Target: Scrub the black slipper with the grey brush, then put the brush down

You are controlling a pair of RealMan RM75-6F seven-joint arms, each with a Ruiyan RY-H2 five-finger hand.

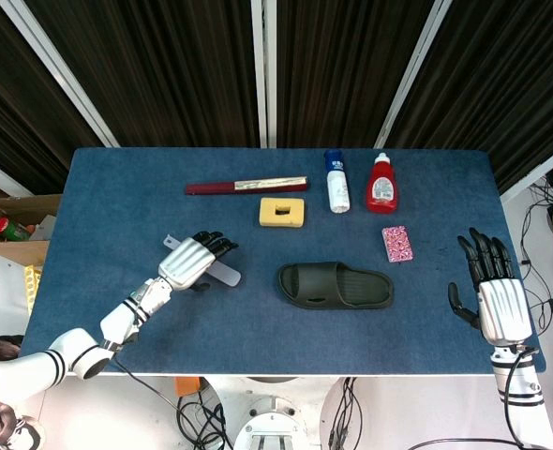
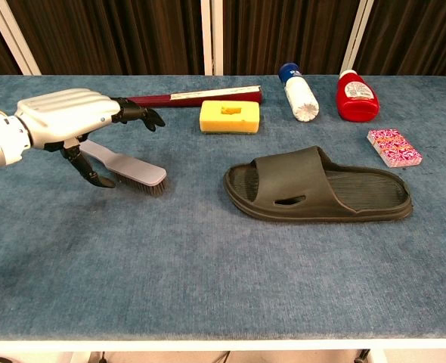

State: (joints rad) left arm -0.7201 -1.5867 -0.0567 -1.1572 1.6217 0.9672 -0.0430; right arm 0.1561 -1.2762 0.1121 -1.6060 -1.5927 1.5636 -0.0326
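Observation:
The black slipper lies flat in the middle of the blue table, sole down. The grey brush lies to its left, bristles down, resting on the cloth. My left hand hangs over the brush handle. Its fingers stretch out forward and the thumb curls down beside the handle, and I see no grip on it. My right hand stands at the table's front right with fingers spread and nothing in it; the chest view does not show it.
A yellow sponge sits behind the slipper. Further back are a dark red flat stick, a white bottle and a red bottle. A pink patterned pack lies right of the slipper. A cardboard box stands off the left edge.

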